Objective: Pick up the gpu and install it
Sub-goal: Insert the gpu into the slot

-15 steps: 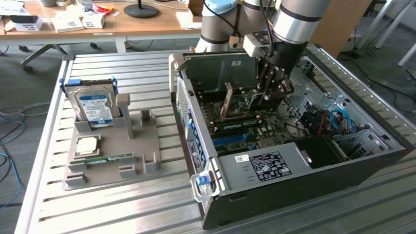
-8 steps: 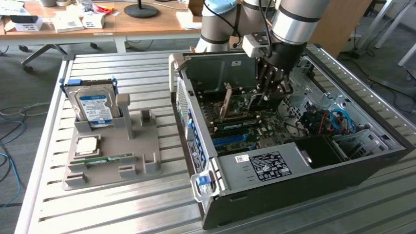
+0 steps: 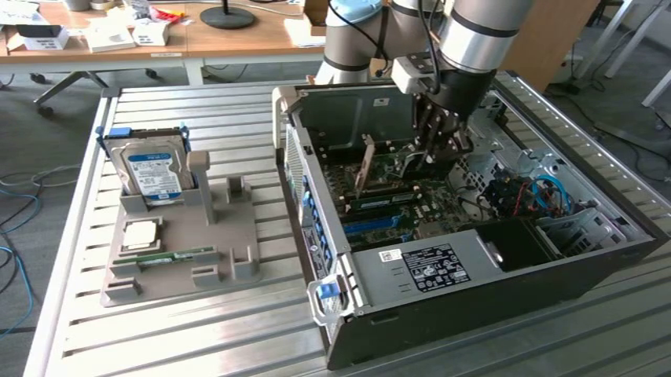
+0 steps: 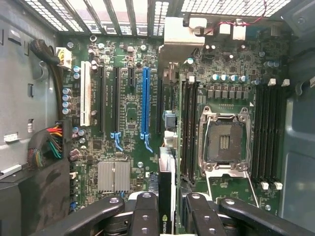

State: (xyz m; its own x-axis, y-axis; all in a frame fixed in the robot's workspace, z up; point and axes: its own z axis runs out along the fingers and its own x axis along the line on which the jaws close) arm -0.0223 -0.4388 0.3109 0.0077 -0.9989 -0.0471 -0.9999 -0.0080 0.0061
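Observation:
The gpu (image 4: 167, 194) is a thin dark card seen edge-on, with a logo on its near edge. It stands upright over the motherboard (image 4: 123, 113), in line with a black slot beside the long blue slot (image 4: 144, 101). My gripper (image 4: 170, 209) straddles the card's near end, one black finger (image 4: 143, 214) on each side and close against it. In the exterior view my gripper (image 3: 438, 157) reaches down into the open computer case (image 3: 472, 259). The gpu's (image 3: 366, 166) brownish face shows just to the exterior view's left of the fingers.
A grey parts holder (image 3: 178, 243) sits at the exterior view's left with a silver hard drive (image 3: 152, 173) and a small green memory stick (image 3: 173, 257). Inside the case are the empty CPU socket (image 4: 224, 140), cable bundles (image 4: 47, 147) and the power supply (image 3: 430, 267).

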